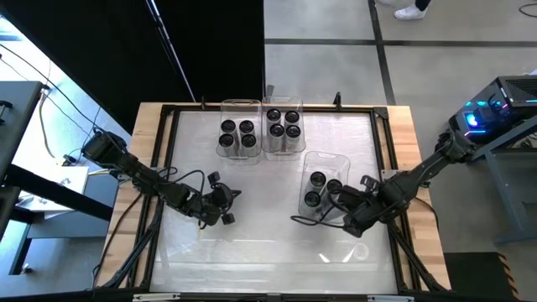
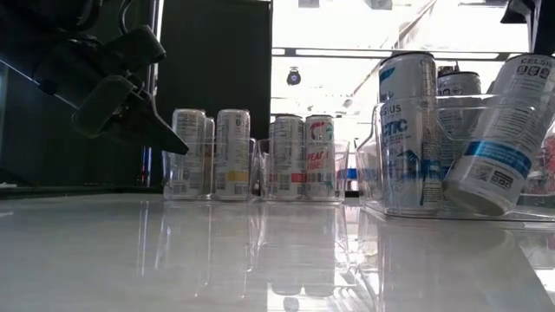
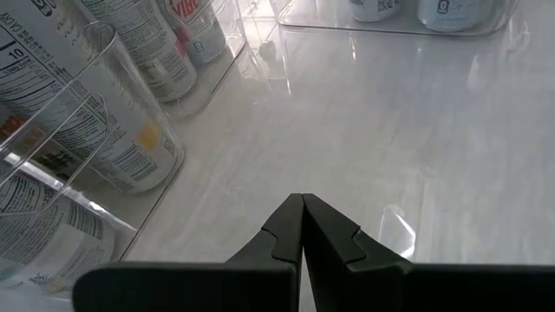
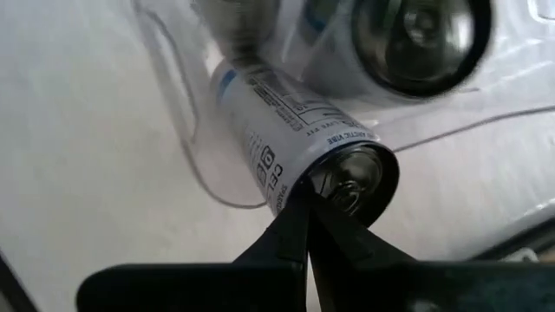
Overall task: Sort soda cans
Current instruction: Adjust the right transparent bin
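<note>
While the left pincer (image 1: 225,206) hangs clenched and empty over the counter (image 1: 268,243), the right pincer (image 4: 305,201), clenched, pinches a tilted can (image 4: 286,143) by its top rim at the tray (image 1: 325,159).

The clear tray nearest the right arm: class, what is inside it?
Upright soda cans stand in the tray; one tilted can leans there too. The right gripper covers that corner.

We count twelve silvery soda cans (image 1: 237,134), eleven upright in trays, one can (image 2: 496,144) tilted.
</note>
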You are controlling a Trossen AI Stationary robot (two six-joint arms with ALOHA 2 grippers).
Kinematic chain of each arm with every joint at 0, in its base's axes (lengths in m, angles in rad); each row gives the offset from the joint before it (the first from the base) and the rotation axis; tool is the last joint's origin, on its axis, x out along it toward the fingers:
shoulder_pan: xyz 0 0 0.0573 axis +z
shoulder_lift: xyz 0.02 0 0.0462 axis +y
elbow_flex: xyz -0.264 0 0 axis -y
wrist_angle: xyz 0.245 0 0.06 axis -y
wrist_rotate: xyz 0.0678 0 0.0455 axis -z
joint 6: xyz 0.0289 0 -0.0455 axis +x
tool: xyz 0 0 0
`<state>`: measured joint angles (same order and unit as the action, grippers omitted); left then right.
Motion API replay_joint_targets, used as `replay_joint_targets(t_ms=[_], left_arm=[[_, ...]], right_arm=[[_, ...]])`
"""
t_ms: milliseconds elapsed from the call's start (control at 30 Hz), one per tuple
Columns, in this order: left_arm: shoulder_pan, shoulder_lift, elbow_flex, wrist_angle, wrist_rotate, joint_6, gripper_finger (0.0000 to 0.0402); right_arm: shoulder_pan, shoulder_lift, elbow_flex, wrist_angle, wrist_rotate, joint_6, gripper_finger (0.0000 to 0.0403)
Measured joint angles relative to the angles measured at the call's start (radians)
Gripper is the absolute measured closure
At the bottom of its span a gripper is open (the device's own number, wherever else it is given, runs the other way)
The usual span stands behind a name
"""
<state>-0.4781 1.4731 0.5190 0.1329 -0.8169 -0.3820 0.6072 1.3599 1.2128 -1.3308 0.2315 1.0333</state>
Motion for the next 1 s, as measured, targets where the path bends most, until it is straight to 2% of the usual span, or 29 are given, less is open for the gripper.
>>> replay_joint_targets(t_ms=[267, 600, 833, 1000], left_arm=[[0.000, 0.000, 0.000, 0.000, 0.000, 0.000, 0.0401], [0.000, 0.000, 0.000, 0.000, 0.000, 0.000, 0.0402], [0.000, 0.000, 0.000, 0.000, 0.000, 0.000, 0.0401], [-0.001, 0.000, 0.000, 0.000, 0.000, 0.000, 0.0402]], right_arm=[[-0.029, 0.003, 0.003, 0.074, -0.005, -0.075, 0.0403], [-0.085, 0.009, -0.001, 0.296, -0.009, -0.254, 0.0403], [-0.090, 0.009, 0.072, 0.244, 0.021, -0.275, 0.0403], [-0.053, 0.007, 0.153, 0.199, 0.064, -0.265, 0.0403]])
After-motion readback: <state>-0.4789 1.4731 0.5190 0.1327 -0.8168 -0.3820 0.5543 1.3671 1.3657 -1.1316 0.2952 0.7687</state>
